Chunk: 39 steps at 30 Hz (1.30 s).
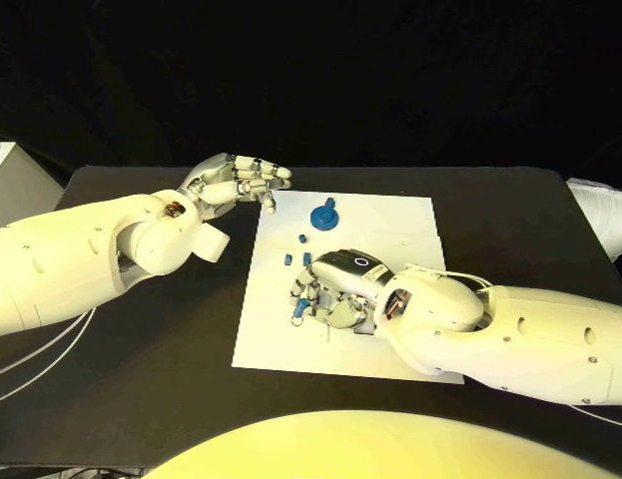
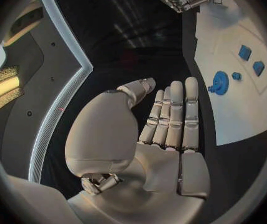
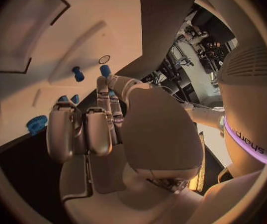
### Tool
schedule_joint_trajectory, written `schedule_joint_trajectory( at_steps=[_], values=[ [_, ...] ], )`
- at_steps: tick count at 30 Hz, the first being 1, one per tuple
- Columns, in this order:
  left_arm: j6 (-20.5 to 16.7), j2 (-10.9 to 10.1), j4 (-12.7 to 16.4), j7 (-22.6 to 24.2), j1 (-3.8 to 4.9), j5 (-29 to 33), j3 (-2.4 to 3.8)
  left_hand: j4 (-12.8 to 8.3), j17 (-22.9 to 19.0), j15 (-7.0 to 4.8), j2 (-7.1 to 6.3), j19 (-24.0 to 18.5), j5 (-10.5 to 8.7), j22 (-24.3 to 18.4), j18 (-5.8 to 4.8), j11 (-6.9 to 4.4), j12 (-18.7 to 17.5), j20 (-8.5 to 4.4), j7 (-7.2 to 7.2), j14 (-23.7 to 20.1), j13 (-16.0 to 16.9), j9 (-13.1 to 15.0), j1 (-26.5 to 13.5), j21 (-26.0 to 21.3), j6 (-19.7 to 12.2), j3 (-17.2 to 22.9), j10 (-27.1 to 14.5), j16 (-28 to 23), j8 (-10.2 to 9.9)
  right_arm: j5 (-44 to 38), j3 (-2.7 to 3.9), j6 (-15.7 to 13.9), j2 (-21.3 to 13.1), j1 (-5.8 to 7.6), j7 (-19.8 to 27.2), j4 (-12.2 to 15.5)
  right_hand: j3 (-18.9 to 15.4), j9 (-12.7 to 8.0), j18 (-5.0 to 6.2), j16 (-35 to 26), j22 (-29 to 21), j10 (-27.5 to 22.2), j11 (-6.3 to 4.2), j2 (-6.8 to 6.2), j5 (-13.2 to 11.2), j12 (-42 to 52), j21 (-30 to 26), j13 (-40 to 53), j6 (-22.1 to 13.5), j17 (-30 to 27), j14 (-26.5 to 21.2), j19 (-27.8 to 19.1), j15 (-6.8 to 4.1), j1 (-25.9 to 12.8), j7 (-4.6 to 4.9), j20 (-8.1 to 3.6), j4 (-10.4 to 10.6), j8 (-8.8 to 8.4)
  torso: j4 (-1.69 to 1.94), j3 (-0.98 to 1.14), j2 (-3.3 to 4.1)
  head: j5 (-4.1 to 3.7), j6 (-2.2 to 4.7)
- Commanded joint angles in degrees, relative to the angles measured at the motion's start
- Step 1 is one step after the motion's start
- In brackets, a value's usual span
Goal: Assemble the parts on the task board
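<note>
- Head view: from above, looking down on the black table point(image 1: 541, 210), with the white task board point(image 1: 382, 215) at centre.
- Left wrist view: close behind the left hand point(image 2: 170, 119), facing along its fingers, the board point(image 2: 232, 99) off to one side.
- Right wrist view: tight behind the right hand point(image 3: 102, 119), low over the board point(image 3: 58, 59).
- All three views share the board and the round blue part point(image 1: 323, 215) point(image 2: 220, 82) point(image 3: 37, 124).
</note>
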Motion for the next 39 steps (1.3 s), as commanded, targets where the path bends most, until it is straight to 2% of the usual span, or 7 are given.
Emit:
schedule_joint_trajectory(
  at_steps=[1,11,18,25,39],
  values=[
    [0.98,0.11,0.11,0.23,-0.01,0.38,0.04,0.30,-0.07,0.04,0.14,0.45,0.38,0.06,0.82,0.32,-0.36,0.07,-0.01,0.26,-0.06,-0.05,0.08,0.33,-0.51,0.01,0.09,-0.36,0.26,-1.87,-0.05,1.77,0.18,-0.20,0.37,-0.15,0.30,4.72,-0.82,0.02,4.85,0.51,-0.85,0.45,0.26,-0.29,-0.19,0.03,0.18,-0.05,0.69,1.43,-0.45,-0.17,0.28,-0.54,-0.10,2.69,-0.07,0.07,-0.02,0.16,0.00],
    [1.08,0.10,0.09,0.12,-0.02,0.38,0.04,0.30,-0.07,0.04,0.14,0.45,0.38,0.06,0.82,0.32,-0.36,0.07,-0.01,0.26,-0.06,-0.05,0.08,0.33,-0.51,0.01,0.09,-0.36,0.26,-2.50,-0.12,2.03,0.56,-0.52,0.20,-0.33,0.30,4.72,-0.82,0.02,4.85,0.51,-0.85,0.45,0.26,-0.29,-0.19,0.03,0.18,-0.05,0.69,1.43,-0.45,-0.17,0.28,-0.54,-0.10,2.69,-0.05,0.09,-0.04,0.31,0.00],
    [1.13,0.07,0.07,0.05,-0.02,0.38,0.04,0.35,-0.08,0.03,0.20,0.45,0.39,0.09,0.82,0.32,-0.36,0.07,-0.02,0.27,-0.10,-0.09,0.11,0.36,-0.53,0.06,0.11,-0.39,0.35,-2.76,-0.13,1.97,0.71,-0.71,0.20,-0.44,0.30,4.72,-0.82,0.02,4.85,0.51,-0.85,0.45,0.26,-0.29,-0.19,0.03,0.18,-0.05,0.69,1.43,-0.45,-0.17,0.28,-0.54,-0.10,2.69,-0.07,-0.03,-0.08,0.36,0.00],
    [1.17,0.07,0.04,0.02,-0.03,0.38,0.04,0.35,-0.08,0.03,0.20,0.45,0.39,0.09,0.82,0.32,-0.36,0.07,-0.02,0.27,-0.10,-0.09,0.11,0.36,-0.53,0.06,0.11,-0.39,0.35,-2.82,-0.13,2.04,1.00,-0.97,0.25,-0.64,0.30,4.72,-0.82,0.02,4.85,0.51,-0.85,0.45,0.26,-0.29,-0.19,0.03,0.18,-0.05,0.69,1.43,-0.45,-0.17,0.28,-0.54,-0.10,2.69,-0.07,-0.02,-0.07,0.43,0.00],
    [1.19,0.01,0.03,-0.02,-0.04,0.38,0.04,0.35,-0.08,0.03,0.20,0.45,0.39,0.09,0.82,0.32,-0.36,0.07,-0.02,0.27,-0.10,-0.09,0.11,0.36,-0.53,0.06,0.11,-0.39,0.35,-3.47,-0.14,1.68,2.18,-2.02,0.03,-2.77,0.55,4.88,-0.79,-0.01,4.78,0.53,-0.82,0.44,0.35,-0.41,-0.31,0.12,0.09,-0.13,0.67,1.37,-0.42,-0.50,0.31,-0.52,-0.44,2.77,0.01,-0.02,-0.05,0.50,0.00]
  ],
)
